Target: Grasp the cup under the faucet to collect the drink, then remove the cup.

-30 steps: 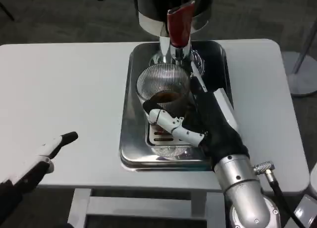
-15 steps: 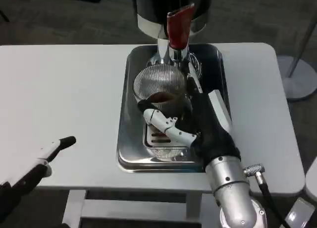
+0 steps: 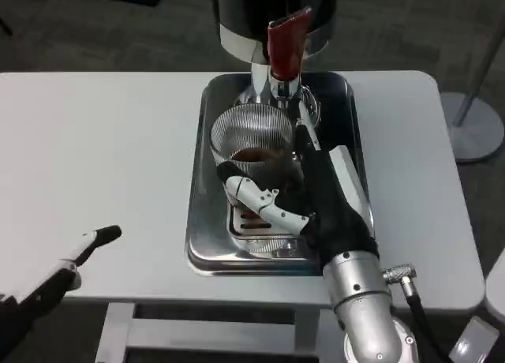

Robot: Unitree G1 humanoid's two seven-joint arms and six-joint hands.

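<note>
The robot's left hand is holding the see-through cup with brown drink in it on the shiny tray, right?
Not quite. It is the right robot hand that holds the cup, not the left. The head view shows it wrapped around the cup on the tray, under the red tap. The left robot hand rests apart at the table's near edge, holding nothing.

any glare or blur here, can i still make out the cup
Head view: sharp overall; bright reflections on the steel tray and dispenser body; the ribbed clear cup reads clearly, dark drink inside, right hand around it.
</note>
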